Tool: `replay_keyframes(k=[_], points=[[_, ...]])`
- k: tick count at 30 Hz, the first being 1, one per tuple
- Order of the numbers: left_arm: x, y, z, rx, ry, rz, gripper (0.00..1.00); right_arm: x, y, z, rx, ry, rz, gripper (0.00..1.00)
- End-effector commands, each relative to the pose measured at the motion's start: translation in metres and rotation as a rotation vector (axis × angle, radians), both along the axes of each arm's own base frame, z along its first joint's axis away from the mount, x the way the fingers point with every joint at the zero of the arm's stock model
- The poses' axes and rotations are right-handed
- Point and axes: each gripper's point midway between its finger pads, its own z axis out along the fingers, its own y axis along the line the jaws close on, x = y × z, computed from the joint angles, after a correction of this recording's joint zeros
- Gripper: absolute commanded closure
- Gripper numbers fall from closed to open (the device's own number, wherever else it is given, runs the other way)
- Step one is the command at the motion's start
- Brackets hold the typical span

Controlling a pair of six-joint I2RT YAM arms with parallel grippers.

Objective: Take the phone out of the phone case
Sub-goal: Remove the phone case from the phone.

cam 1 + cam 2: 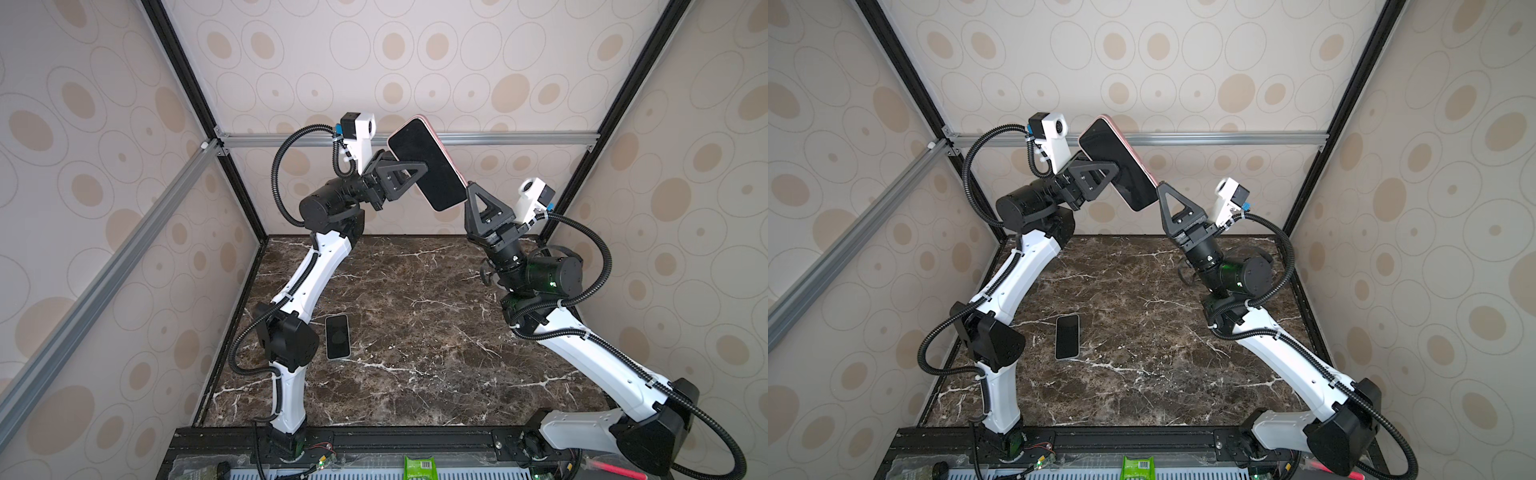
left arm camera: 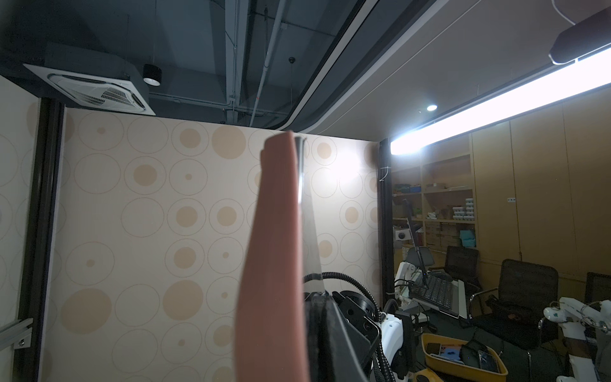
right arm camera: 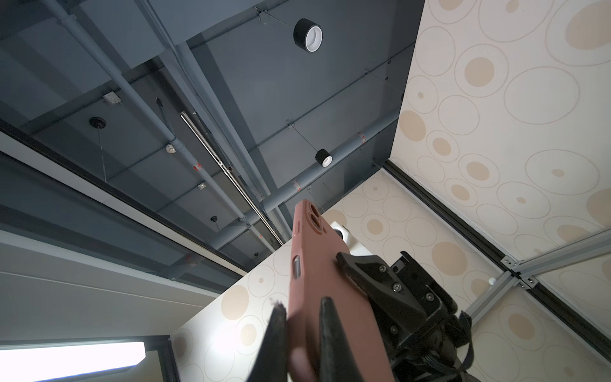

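Phone case point(image 3: 314, 264): one, matte pink-brown, round camera holes; held tilted in the air above the far edge of the tabletop point(image 1: 415, 311).
Phone point(image 1: 428, 166): black screen, sits inside the case.
Left hand point(image 1: 424, 168): closed on the case's long side.
Right hand point(image 1: 469, 185): closed on its lower end.
Second phone point(image 1: 337, 336): one, lies flat near the tabletop's left edge.
Count: two phones, two hands.

Dark marble table point(image 1: 415, 316) with one phone point(image 1: 337, 336) face-up.
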Motion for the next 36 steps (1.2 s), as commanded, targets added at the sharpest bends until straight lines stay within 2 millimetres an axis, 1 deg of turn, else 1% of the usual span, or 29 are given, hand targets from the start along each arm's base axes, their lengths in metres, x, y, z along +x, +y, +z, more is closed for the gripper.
replay_keyframes(k=[1, 9, 19, 36], points=[[0.068, -0.036, -0.064, 0.101, 0.045, 0.089, 1.00, -0.084, 0.072, -0.028, -0.212, -0.070, 0.470, 1.00], [0.071, -0.037, -0.066, 0.102, 0.052, 0.085, 1.00, -0.093, 0.079, -0.025, -0.219, -0.097, 0.507, 1.00], [0.068, -0.036, -0.067, 0.106, 0.039, 0.075, 1.00, -0.094, 0.084, -0.026, -0.221, -0.096, 0.532, 1.00], [0.050, -0.038, -0.069, 0.131, -0.003, 0.027, 1.00, -0.096, 0.097, -0.033, -0.243, -0.083, 0.580, 1.00]])
